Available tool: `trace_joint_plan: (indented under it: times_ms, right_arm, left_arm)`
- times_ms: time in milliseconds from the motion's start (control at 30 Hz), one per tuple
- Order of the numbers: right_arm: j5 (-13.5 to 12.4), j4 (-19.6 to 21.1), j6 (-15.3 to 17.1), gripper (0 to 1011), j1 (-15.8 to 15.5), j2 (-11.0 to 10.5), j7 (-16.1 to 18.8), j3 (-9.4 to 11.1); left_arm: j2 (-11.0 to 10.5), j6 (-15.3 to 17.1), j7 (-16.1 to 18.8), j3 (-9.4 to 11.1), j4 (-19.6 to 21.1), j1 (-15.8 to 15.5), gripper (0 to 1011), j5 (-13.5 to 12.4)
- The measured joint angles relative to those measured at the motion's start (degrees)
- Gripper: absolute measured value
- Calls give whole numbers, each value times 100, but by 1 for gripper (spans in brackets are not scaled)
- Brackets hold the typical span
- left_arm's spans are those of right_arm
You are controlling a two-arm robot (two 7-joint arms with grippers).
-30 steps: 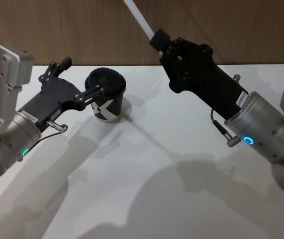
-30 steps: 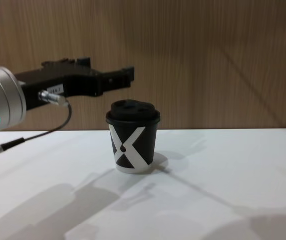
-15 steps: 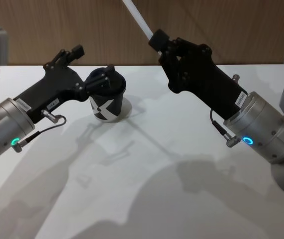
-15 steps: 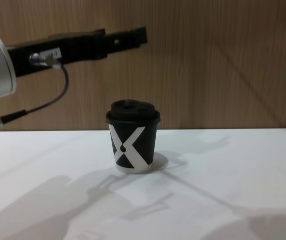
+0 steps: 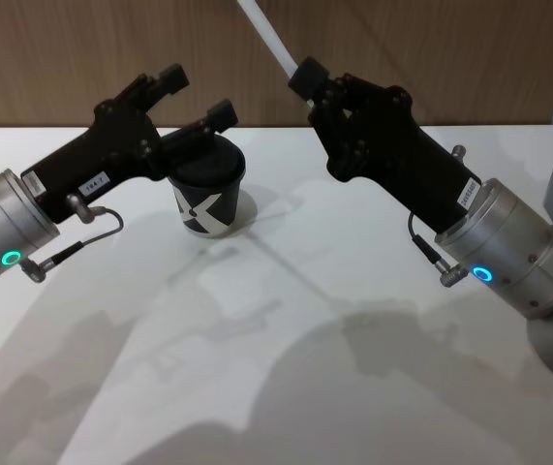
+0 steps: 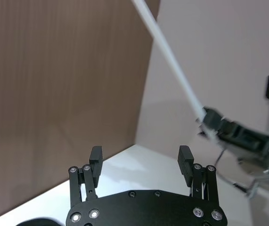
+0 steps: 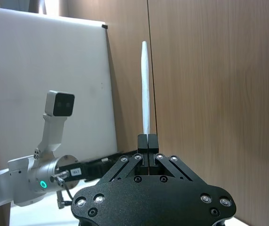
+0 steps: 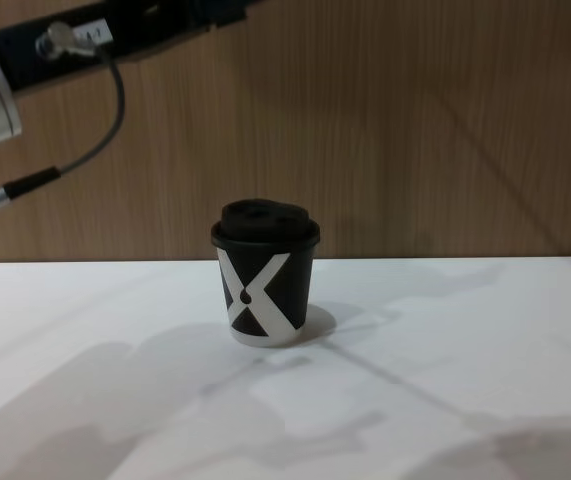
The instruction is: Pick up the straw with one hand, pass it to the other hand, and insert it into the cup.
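The black cup (image 5: 206, 189) with a white X and domed lid stands upright on the white table; in the chest view the cup (image 8: 265, 275) is at centre. My left gripper (image 5: 196, 95) hovers open above the cup, nothing between its fingers; the left wrist view shows the left gripper (image 6: 140, 160) with a wide gap. Up at the right, my right gripper (image 5: 307, 76) is shut on the lower end of the white straw (image 5: 268, 34), which slants up and leftward out of view. The straw (image 6: 172, 66) lies beyond my left fingers, apart from them. In the right wrist view the straw (image 7: 145, 89) rises from the right gripper (image 7: 147, 140).
The white table (image 5: 286, 320) stretches in front of the cup. A wood-panel wall (image 5: 63, 58) stands behind it. The left arm's silver wrist and cable (image 8: 25, 60) cross the chest view's upper left corner.
My left gripper has risen from beside the cup to above it and swung toward the straw. The right gripper and straw have stayed still.
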State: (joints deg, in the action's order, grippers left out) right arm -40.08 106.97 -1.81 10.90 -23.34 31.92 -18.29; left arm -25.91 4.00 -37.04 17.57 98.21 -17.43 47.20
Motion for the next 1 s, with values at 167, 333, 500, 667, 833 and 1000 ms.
trace_joint_plan:
  times_ms: [167, 333, 500, 667, 833, 1000]
  right_arm:
    - [0, -1, -1, 9, 0, 0, 0, 0]
    - [0, -1, -1, 9, 0, 0, 0, 0]
    - [0, -1, -1, 9, 0, 0, 0, 0]
    - [0, -1, -1, 9, 0, 0, 0, 0]
    - [0, -1, -1, 9, 0, 0, 0, 0]
    - [0, -1, -1, 9, 0, 0, 0, 0]
  left_arm:
    - [49, 66, -437, -22, -84, -110, 1003, 433]
    - [104, 126, -793, -30, -151, -205, 1003, 789]
    - [206, 209, -1178, -29, -254, -336, 1003, 1187]
    - [307, 271, -1428, -11, -339, -425, 1002, 1510]
    - [393, 288, -1553, -1, -400, -473, 1003, 1714]
    - [465, 282, -1597, 6, -445, -495, 1003, 1879]
